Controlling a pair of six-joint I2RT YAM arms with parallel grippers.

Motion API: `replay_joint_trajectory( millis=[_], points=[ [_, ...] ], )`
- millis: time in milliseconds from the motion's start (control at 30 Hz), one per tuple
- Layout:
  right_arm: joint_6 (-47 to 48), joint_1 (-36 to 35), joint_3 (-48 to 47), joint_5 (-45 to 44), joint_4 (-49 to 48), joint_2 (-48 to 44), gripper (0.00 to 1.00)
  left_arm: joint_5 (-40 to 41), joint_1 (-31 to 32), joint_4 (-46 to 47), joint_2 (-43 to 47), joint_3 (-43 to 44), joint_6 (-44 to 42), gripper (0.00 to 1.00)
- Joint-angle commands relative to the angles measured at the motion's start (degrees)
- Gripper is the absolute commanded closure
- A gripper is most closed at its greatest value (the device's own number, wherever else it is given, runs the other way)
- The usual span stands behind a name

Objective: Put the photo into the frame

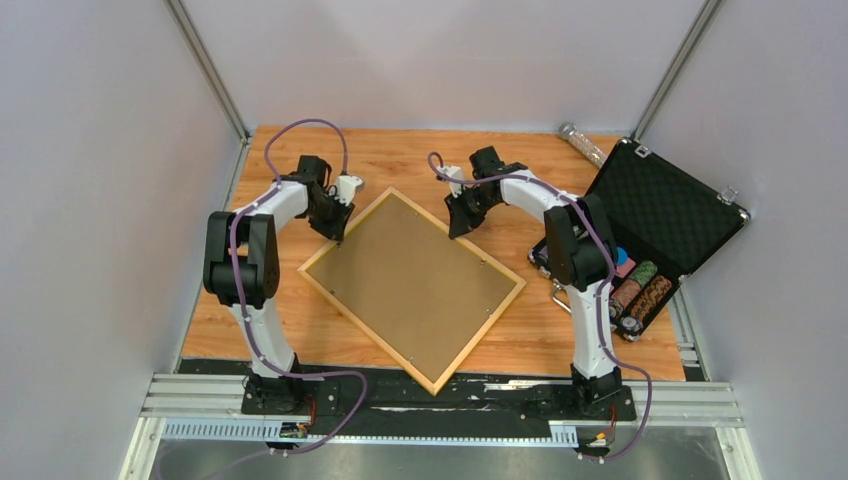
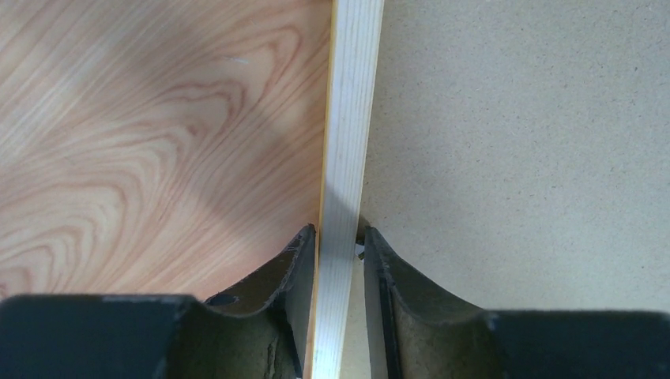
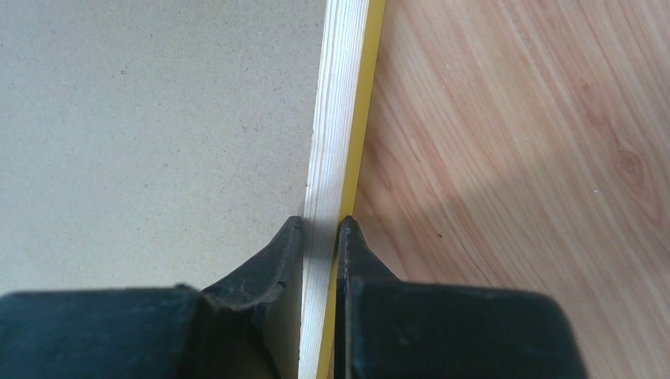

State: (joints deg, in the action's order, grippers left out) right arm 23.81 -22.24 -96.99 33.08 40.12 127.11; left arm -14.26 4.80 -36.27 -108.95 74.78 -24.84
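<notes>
Enclosure: pale grey wall panels (image 1: 450,60) on three sides of a wood-grain counter (image 1: 560,170).

Item 1, the frame (image 1: 412,288). It lies flat at mid-counter, back upward and turned diagonally, with one corner toward the far wall and one toward the arm bases. The yellow rim surrounds a plain brown backing board (image 2: 521,142) that fills the opening.

Item 2, left pincer (image 1: 338,234). It stands at the frame's far-left side, pointing down. In the left wrist view its jaws stand narrow, astride the pale wooden rail (image 2: 348,142). The counter-side finger (image 2: 296,268) sits against the rail's outer yellow edge. The board-side finger (image 2: 387,276) shows a thin dark sliver between itself and the rail. No firm clamp is evident here.

Item 3, right pincer (image 1: 460,228). It stands at the frame's far-right side, also pointing down. In the right wrist view both fingers press flush on the rail, one on the board side and one on the yellow outer face. It is closed on the frame.

Item 4, surroundings. An open black foam-lined case (image 1: 665,205) sits at the right edge of the counter, lid tilted back. Stacks of poker chips (image 1: 640,285) lie in its lower half. A clear textured cylinder (image 1: 585,145) lies at the far-right edge, just beyond the case.
</notes>
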Motion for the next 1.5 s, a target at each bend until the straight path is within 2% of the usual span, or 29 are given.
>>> replay_joint_trajectory(
  millis=[0,67,433,567,700,1467],
  points=[
    [2.79,0.81,3.11,-6.01,5.24,4.62,0.99,6.29,-3.67,-8.89,-1.72,0.04,-2.46,0.58],
    [2.82,0.78,3.10,-6.01,5.25,4.58,0.99,5.08,-4.43,-9.70,-1.86,1.01,-1.77,0.53],
    [2.81,0.78,3.17,-5.88,5.24,4.62,0.99,3.37,-4.62,-10.93,-1.90,2.55,0.83,0.42],
    [2.79,0.80,3.20,-5.75,5.28,4.69,0.99,1.58,-6.70,-11.97,-2.56,3.63,3.18,0.30],
    [2.75,0.78,3.23,-5.75,5.24,4.76,0.99,0.57,-7.31,-11.88,-2.33,4.03,5.12,0.23],
    [2.88,0.84,3.13,-5.87,5.27,4.80,0.99,-4.25,-7.59,-8.09,-0.29,3.63,10.54,0.25]
  ],
)
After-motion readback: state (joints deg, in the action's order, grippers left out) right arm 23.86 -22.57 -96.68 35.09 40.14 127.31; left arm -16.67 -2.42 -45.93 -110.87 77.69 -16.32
